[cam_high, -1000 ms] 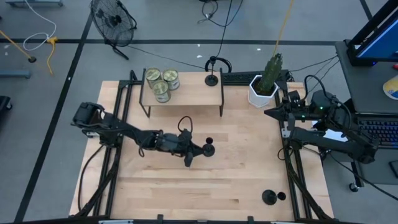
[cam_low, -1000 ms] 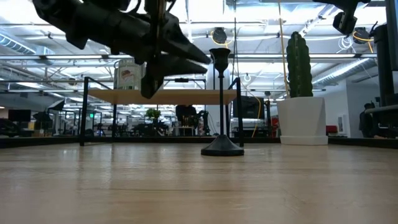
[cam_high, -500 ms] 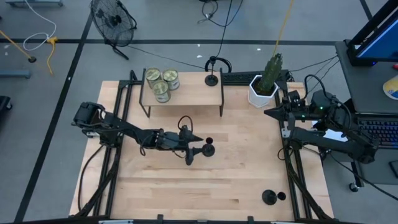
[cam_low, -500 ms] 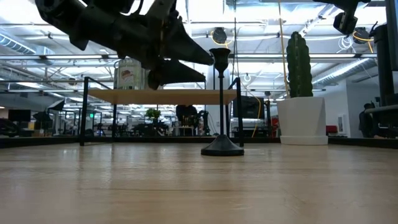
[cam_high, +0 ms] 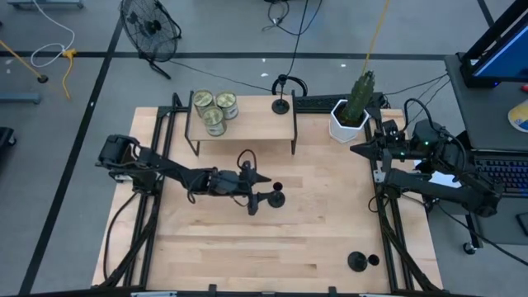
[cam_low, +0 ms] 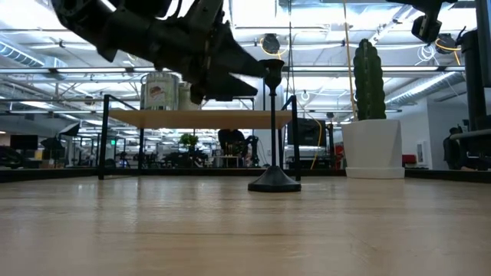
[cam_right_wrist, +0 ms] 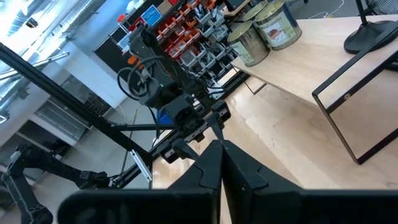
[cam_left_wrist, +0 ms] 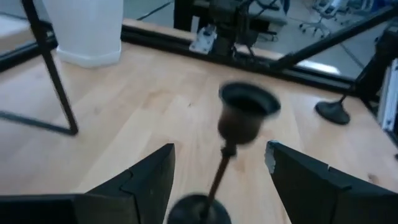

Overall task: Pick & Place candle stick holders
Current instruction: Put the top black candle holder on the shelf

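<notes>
One black candle stick holder (cam_high: 276, 197) stands upright on its round base in the middle of the table; it also shows in the low view (cam_low: 273, 130). My left gripper (cam_high: 262, 195) is open. In the left wrist view (cam_left_wrist: 217, 171) its fingers stand on either side of the holder's thin stem (cam_left_wrist: 221, 169), below the cup (cam_left_wrist: 247, 112), without touching it. A second holder (cam_high: 280, 106) stands on the small shelf table. A third (cam_high: 356, 262) stands near the table's front right. My right gripper (cam_right_wrist: 221, 149) is shut and empty at the table's right edge (cam_high: 363, 150).
A small wooden shelf table (cam_high: 252, 120) on black legs stands at the far side, with three greenish jars (cam_high: 214, 111) on it. A white pot with a cactus (cam_high: 351, 115) stands at the far right. Bare wood lies in front of the middle holder.
My left gripper has moved a little toward the table's far side, and its open fingers now reach the middle holder's stem. The holder has stayed in place.
</notes>
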`<act>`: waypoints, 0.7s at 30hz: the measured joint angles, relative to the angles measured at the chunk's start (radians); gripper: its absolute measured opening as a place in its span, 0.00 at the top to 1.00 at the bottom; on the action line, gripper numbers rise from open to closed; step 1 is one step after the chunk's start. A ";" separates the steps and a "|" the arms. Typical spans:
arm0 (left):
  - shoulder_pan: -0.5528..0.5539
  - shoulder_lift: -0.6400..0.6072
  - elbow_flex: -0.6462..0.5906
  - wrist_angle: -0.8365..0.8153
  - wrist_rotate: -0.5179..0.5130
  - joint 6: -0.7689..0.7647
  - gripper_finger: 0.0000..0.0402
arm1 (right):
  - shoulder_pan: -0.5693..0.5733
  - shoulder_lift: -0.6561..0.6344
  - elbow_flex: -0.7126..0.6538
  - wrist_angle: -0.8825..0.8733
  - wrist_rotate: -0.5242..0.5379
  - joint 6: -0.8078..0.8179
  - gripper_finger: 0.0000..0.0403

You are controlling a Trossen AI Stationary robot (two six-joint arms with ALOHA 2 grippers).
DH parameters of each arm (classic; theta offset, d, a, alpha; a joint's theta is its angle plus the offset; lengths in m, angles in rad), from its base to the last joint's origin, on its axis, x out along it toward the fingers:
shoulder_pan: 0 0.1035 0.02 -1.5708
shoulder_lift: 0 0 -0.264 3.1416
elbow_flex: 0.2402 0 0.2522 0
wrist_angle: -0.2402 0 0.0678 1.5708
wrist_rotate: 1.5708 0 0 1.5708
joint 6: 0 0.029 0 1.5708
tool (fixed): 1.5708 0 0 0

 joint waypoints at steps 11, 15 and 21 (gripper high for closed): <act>0.038 0.000 0.026 -0.067 0.067 0.006 0.35 | 0.000 0.000 0.001 0.050 0.000 0.001 1.00; 0.038 0.000 0.026 -0.062 0.079 0.006 0.35 | 0.000 0.000 0.001 0.049 0.000 0.001 1.00; 0.037 0.018 0.027 -0.046 0.098 -0.022 0.35 | 0.000 0.000 0.001 0.049 0.000 0.003 1.00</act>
